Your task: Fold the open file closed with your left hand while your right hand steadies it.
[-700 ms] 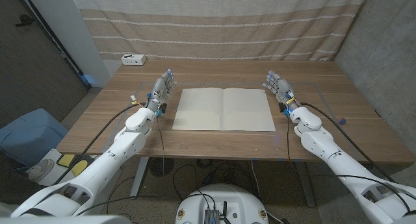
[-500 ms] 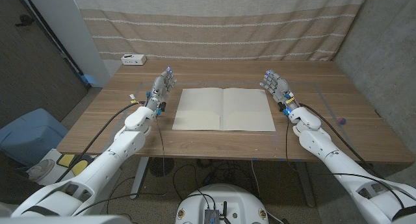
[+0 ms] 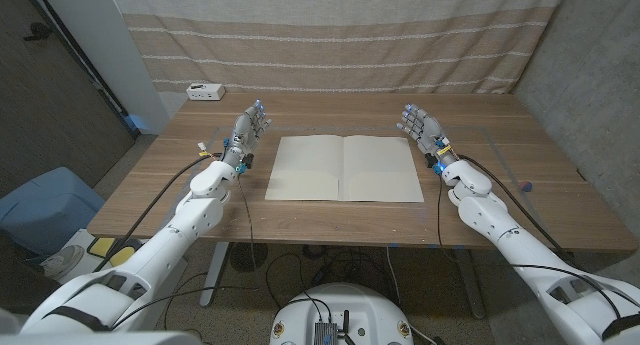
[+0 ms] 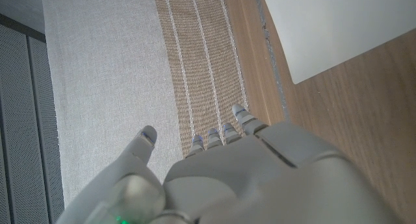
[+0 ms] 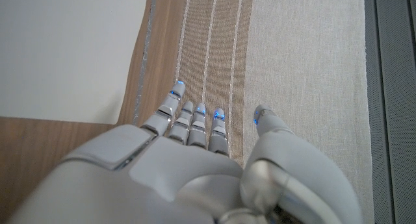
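An open cream file (image 3: 344,168) lies spread on the wooden table (image 3: 330,215) in the head view, its fold running down the middle. My left hand (image 3: 248,127) is held up beside the file's left edge, fingers apart, holding nothing. My right hand (image 3: 421,127) is raised just off the file's far right corner, also open with nothing in it. In the left wrist view my left hand (image 4: 227,172) has a corner of the file (image 4: 344,29) beyond it. The right wrist view shows my right hand (image 5: 188,165) near the file (image 5: 65,49).
A small white box (image 3: 206,90) sits at the table's far left corner. A striped curtain (image 3: 330,35) hangs behind the table. A blue bin (image 3: 45,205) stands on the floor to the left. Bare wood surrounds the file on all sides.
Both hands have drifted slightly away from me toward the far side of the table. The file has not moved.
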Robot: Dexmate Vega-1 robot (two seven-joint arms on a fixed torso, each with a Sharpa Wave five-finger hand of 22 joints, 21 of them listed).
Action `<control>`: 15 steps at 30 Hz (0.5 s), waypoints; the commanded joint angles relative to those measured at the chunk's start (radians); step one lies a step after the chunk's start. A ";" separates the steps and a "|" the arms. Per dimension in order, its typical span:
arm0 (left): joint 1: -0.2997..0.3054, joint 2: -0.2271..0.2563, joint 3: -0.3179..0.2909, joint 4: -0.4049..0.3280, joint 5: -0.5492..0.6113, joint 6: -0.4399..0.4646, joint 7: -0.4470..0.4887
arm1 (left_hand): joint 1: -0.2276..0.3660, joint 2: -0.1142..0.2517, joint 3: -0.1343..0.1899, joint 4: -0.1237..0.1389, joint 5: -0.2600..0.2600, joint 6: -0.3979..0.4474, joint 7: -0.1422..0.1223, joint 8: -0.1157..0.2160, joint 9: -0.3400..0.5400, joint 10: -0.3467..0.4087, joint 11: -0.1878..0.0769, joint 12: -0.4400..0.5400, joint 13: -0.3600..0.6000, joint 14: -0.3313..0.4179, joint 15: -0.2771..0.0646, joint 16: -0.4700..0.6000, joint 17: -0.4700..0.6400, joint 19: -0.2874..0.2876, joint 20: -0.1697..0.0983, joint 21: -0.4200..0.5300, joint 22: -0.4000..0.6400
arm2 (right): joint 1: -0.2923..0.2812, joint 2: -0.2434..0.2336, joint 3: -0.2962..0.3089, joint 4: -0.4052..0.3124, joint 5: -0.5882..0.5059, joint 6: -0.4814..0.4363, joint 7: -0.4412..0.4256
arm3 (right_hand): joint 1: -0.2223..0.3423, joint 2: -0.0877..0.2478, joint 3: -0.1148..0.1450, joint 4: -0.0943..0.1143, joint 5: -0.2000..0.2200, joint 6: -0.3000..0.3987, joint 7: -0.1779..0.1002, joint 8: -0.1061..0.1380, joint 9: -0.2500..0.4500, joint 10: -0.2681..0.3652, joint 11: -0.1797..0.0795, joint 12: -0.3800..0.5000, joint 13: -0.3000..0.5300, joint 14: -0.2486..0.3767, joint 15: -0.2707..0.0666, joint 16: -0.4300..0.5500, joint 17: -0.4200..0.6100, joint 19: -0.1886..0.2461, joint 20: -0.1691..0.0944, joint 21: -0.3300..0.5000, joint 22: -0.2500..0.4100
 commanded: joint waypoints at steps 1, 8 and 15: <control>0.001 0.008 0.006 -0.017 0.005 0.022 0.008 | -0.001 -0.005 -0.003 0.001 0.007 0.006 -0.005 0.009 0.002 0.000 0.011 0.007 0.004 0.003 0.012 0.007 0.001 0.003 0.026 0.003 0.004 | -0.041 -0.052 -0.023 -0.111 -0.113 -0.043 -0.163 | 0.001 0.017 0.015 0.003 0.008 0.025 0.001 0.008 0.001 0.024 0.005 0.013 0.004 0.023 0.007 0.017 0.007 0.015 0.008 -0.004 0.005; 0.024 0.027 0.005 -0.060 0.014 0.041 0.034 | -0.006 -0.005 -0.006 0.002 0.007 0.024 -0.010 0.014 0.003 0.015 0.014 0.011 0.004 0.018 0.028 0.012 0.001 0.009 0.055 0.004 0.005 | -0.060 -0.088 -0.034 -0.167 -0.170 -0.074 -0.219 | -0.001 0.021 0.025 0.010 0.011 0.052 0.004 0.011 0.002 0.050 0.006 0.019 0.004 0.049 0.009 0.030 0.014 0.025 0.018 -0.009 0.006; 0.045 0.047 0.004 -0.100 0.029 0.051 0.059 | -0.008 -0.006 -0.007 0.002 0.008 0.036 -0.009 0.017 0.003 0.029 0.021 0.016 0.005 0.028 0.032 0.014 0.001 0.016 0.063 0.005 0.005 | -0.066 -0.106 -0.045 -0.194 -0.207 -0.089 -0.242 | -0.001 0.024 0.035 0.017 0.013 0.068 0.008 0.012 0.002 0.062 0.007 0.021 0.005 0.065 0.014 0.039 0.019 0.032 0.025 -0.012 0.007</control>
